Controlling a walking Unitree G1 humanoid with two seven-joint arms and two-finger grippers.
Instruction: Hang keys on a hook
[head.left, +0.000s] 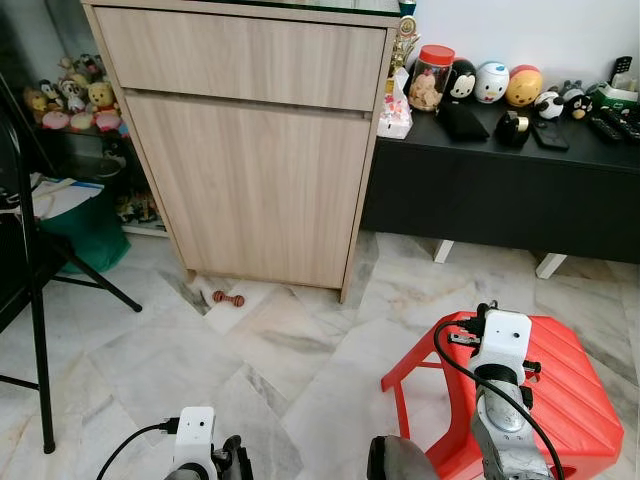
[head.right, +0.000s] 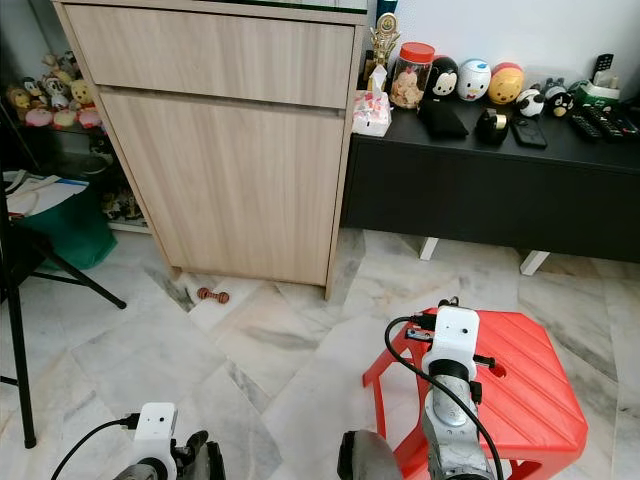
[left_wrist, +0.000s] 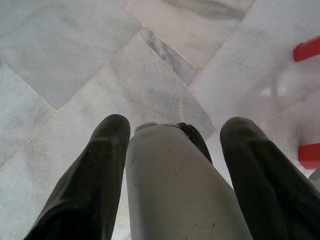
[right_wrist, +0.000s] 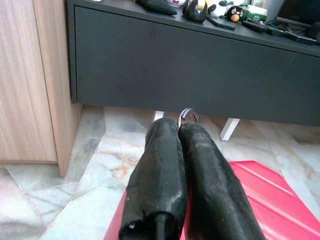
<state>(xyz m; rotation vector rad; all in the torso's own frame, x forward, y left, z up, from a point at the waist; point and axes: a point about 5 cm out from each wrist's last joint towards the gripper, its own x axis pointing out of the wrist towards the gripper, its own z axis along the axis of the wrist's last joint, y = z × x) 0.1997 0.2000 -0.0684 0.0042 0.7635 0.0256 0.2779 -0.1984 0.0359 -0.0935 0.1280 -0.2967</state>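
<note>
Right now we hold our right gripper (right_wrist: 179, 125) above the red stool (head.left: 560, 385), its jaws pressed together on a small metal key ring (right_wrist: 188, 116) that peeks out at the fingertips; we cannot make out any keys beyond that ring. Ahead of it runs the dark low cabinet (head.left: 500, 205), its top crowded with a red-lidded jar (head.left: 432, 77), round toy figures (head.left: 492, 82) and remotes (head.left: 612, 125). Our left gripper (left_wrist: 172, 127) hangs low over the marble floor (head.left: 150, 360), jaws spread, with 2 black fingers (left_wrist: 95, 165) flanking a grey body. A tall wooden cabinet (head.left: 250, 150) stands before us, and a small brown dumbbell-shaped object (head.left: 228, 298) lies at its base.
</note>
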